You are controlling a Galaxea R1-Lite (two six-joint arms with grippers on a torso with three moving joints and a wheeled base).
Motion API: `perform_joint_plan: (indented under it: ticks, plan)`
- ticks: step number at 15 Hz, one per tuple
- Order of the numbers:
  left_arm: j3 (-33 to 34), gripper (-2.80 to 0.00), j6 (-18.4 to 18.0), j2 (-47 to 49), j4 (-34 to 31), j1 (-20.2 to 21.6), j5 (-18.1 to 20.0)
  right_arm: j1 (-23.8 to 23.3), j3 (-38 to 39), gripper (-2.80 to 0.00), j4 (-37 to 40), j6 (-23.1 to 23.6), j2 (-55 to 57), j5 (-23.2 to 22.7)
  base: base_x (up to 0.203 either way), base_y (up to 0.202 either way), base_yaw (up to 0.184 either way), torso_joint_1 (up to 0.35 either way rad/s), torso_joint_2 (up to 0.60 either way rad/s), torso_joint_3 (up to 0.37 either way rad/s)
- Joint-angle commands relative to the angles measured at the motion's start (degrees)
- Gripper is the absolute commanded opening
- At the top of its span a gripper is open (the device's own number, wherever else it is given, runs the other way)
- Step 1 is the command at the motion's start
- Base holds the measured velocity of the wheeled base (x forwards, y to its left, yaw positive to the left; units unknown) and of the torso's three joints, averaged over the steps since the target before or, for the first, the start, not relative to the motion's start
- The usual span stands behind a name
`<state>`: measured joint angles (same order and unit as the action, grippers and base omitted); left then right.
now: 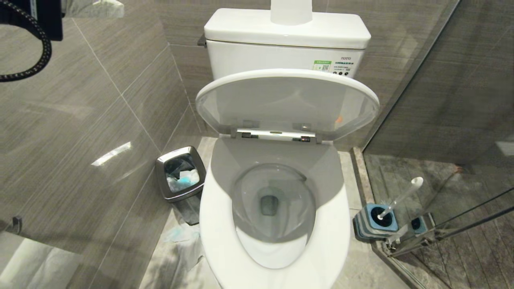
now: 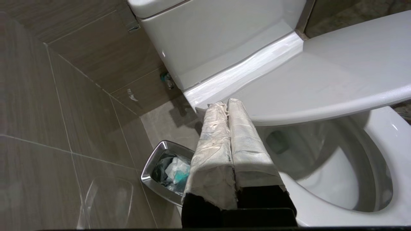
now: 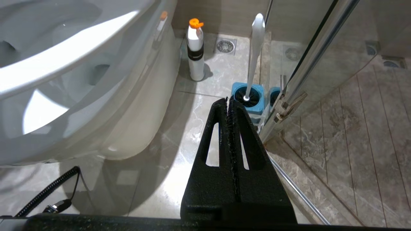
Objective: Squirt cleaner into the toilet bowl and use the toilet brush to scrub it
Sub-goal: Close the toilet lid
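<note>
The white toilet bowl stands in the middle of the head view with its lid raised. Its water looks grey, and no cleaner shows in it. The toilet brush stands in a blue-and-grey holder on the floor to the toilet's right, its white handle leaning. My left gripper, its fingers wrapped in white paper, is shut and empty held back from the toilet, out of the head view. My right gripper is shut and empty held back well short of the brush and its holder.
A steel waste bin holding crumpled tissue sits left of the toilet, with paper on the floor beside it. A white bottle with an orange cap stands by the toilet's base. A glass shower partition closes the right side.
</note>
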<state>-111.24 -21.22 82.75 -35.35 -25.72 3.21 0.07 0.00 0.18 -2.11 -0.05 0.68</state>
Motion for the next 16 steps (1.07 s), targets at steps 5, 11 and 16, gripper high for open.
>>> perform_joint_plan:
  ticks: [5, 11, 16]
  plan:
    - [0.2, -2.80, -0.1, 0.5, -0.1, -0.2, 0.1, 0.0, 0.0, -2.80, 0.0, 0.0, 0.0, -0.1, 0.000, 0.000, 0.000, 0.002, 0.00, 0.180]
    - [0.2, -2.80, -0.1, 0.8, -0.1, -0.2, 0.1, 0.0, 0.1, -2.80, 0.0, 0.0, 0.0, 0.0, 0.000, 0.000, 0.000, 0.001, 0.00, 0.202]
    - [0.2, -2.80, 0.5, 1.3, -0.2, -0.2, 0.7, 0.0, 0.0, -2.80, 0.0, 0.0, 0.0, 0.0, 0.000, 0.000, 0.000, 0.004, 0.00, 0.141]
